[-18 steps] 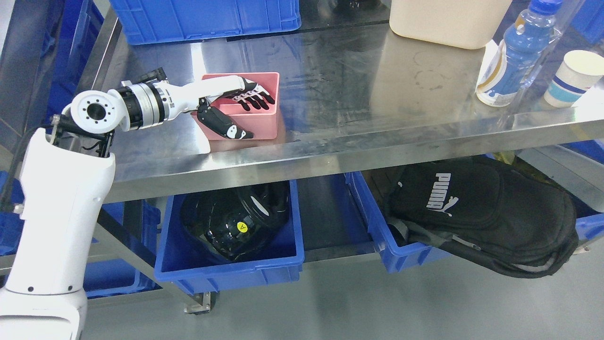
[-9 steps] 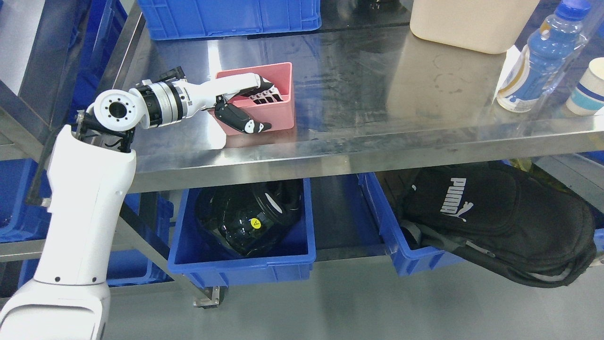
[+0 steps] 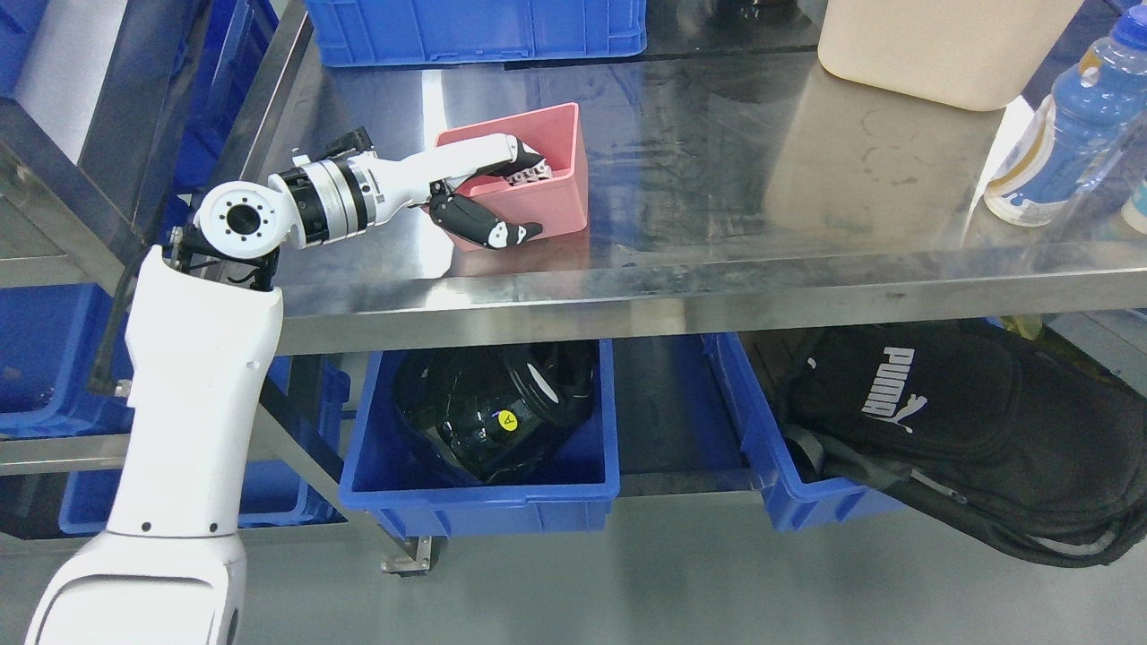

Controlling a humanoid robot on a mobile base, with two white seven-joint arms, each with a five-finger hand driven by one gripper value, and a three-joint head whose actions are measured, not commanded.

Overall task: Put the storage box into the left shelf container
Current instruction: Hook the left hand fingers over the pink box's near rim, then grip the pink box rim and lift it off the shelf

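Note:
A pink storage box (image 3: 548, 195) sits on the steel table (image 3: 717, 296), left of the middle, tipped a little toward its far side. My left hand (image 3: 513, 202) is shut on the box's near-left wall, with the fingers inside and the black thumb (image 3: 491, 228) outside on the front. A blue container (image 3: 484, 502) holding a black helmet (image 3: 493, 412) stands on the shelf under the table. More blue bins (image 3: 45, 358) sit on a rack at the far left. My right arm does not show.
A blue crate (image 3: 475, 31) and a beige tub (image 3: 941, 45) stand at the table's back. A blue bottle (image 3: 1066, 134) is at the right edge. A black bag (image 3: 941, 421) lies in another blue bin (image 3: 762, 466) under the table.
The camera has shifted, so the whole picture moved right and turned a little. My left fingers went from lying flat over the box to curling inside it, and the box has tipped up.

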